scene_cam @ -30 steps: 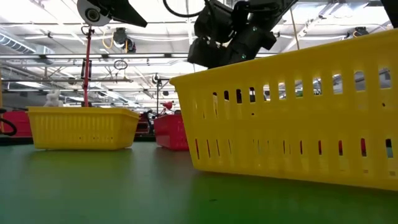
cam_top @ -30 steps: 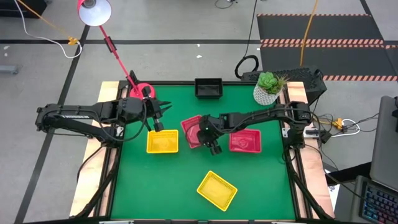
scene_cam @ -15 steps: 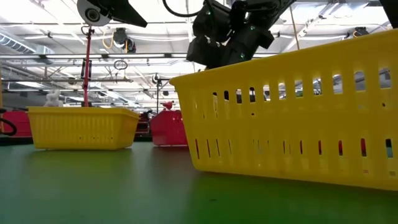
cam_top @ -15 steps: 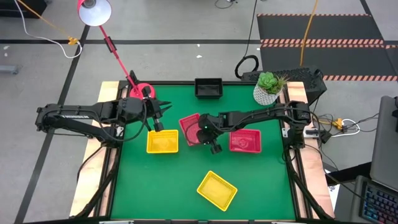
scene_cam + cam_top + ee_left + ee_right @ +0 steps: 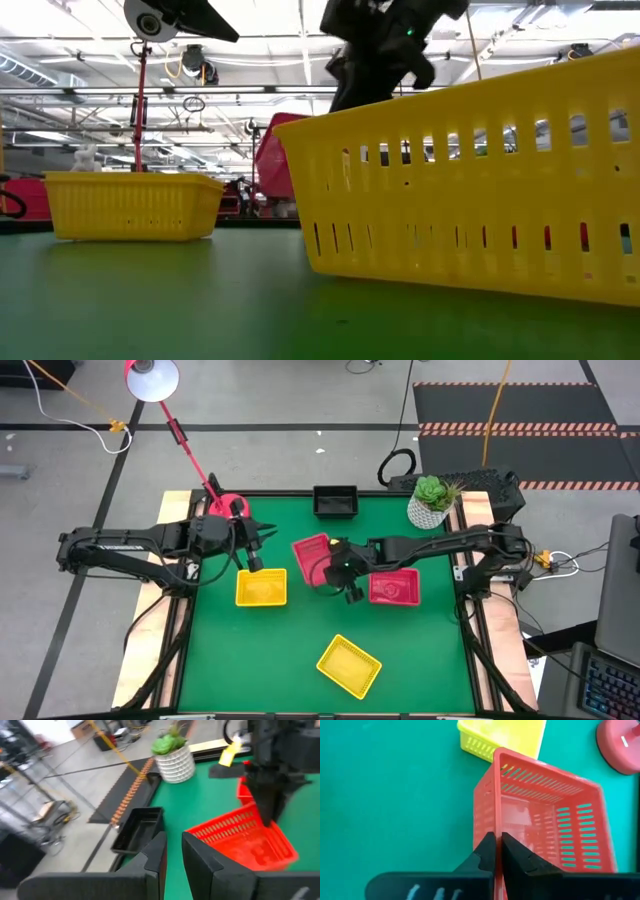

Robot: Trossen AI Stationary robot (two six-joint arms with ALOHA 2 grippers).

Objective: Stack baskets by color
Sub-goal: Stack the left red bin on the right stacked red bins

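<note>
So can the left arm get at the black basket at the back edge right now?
Probably yes: the left gripper hangs above the yellow basket, holding nothing, with bare table between it and the black basket.

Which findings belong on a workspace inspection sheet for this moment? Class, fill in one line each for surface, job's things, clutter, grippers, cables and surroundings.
Surface: green table top, wooden side rails.
Job's things: red basket lifted and tilted; second red basket flat beside it; yellow basket left of centre; another yellow basket near the front; black basket at the back edge.
Clutter: plant pot at the back right corner; red lamp base at the back left.
Grippers: right gripper shut on the red basket's rim; left gripper above the yellow basket, holding nothing.
Cables: orange cable and white cable on the floor.
Surroundings: striped floor mat behind the table.
</note>
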